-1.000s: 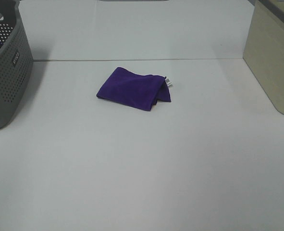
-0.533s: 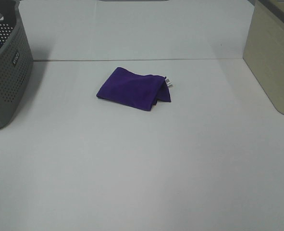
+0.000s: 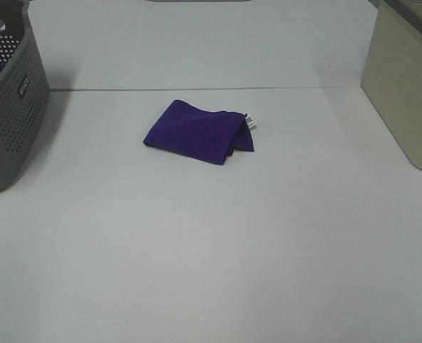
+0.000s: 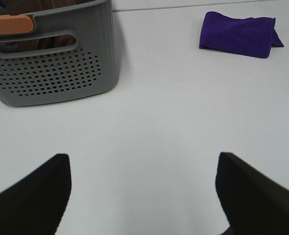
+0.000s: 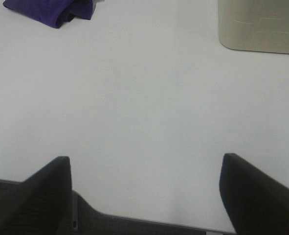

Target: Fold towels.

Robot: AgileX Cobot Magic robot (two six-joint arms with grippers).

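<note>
A deep purple towel (image 3: 198, 131) lies folded into a small bundle on the white table, a little behind the middle, with a small white tag (image 3: 251, 123) at its right edge. It also shows in the left wrist view (image 4: 239, 34) and partly in the right wrist view (image 5: 51, 11). Neither arm appears in the exterior high view. My left gripper (image 4: 143, 193) is open and empty over bare table, far from the towel. My right gripper (image 5: 146, 196) is open and empty near the table's front edge.
A grey perforated basket (image 3: 9, 100) stands at the left edge and also shows in the left wrist view (image 4: 51, 58), with an orange-brown item inside. A beige bin (image 3: 407, 86) stands at the right, also in the right wrist view (image 5: 259, 27).
</note>
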